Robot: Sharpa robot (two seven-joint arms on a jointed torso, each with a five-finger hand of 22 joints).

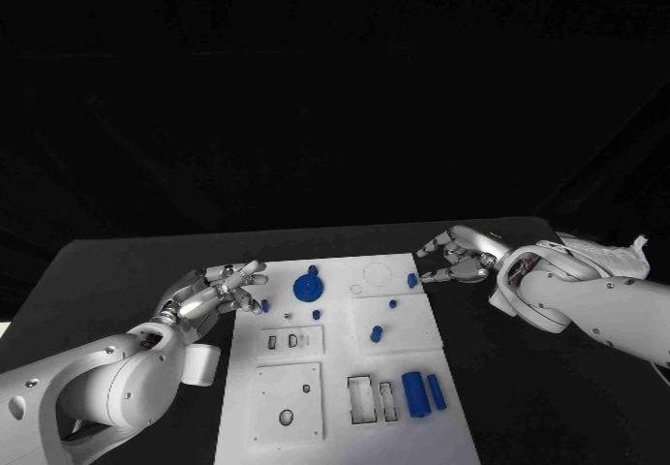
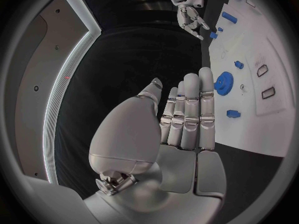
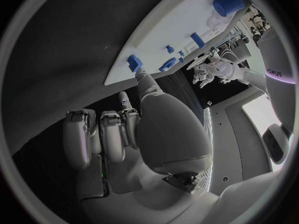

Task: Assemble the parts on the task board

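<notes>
My left hand [image 1: 212,294] sits at the left edge of the task board [image 1: 335,426], fingers stretched out side by side and nothing in it. From the left wrist view [image 2: 181,134] the fingers lie straight and close together, tips pointing toward the blue gear [image 2: 223,82], not touching it as far as I can see.

My right hand [image 1: 461,257] is at the board's far right corner, fingers curled in loosely, tips just beside a small blue part [image 1: 413,280] at the board's edge. I can't tell whether it's actually pinching that piece or just hovering next to it; in the right wrist view [image 3: 134,134] the thumb tip is right beside the blue piece [image 3: 134,62], but contact is hard to make out.

Out on the board: the gear [image 1: 309,287] near the far left, a few small blue pegs [image 1: 376,333] mid-board, and two blue cylinders [image 1: 423,392] lying side by side near the right edge, next to rectangular slots [image 1: 360,399].

Only writing I can spot is on the near white surface at the right edge of the right wrist view [image 3: 274,72], and it's too warped to read properly. The bench [image 1: 112,281] is black.
</notes>
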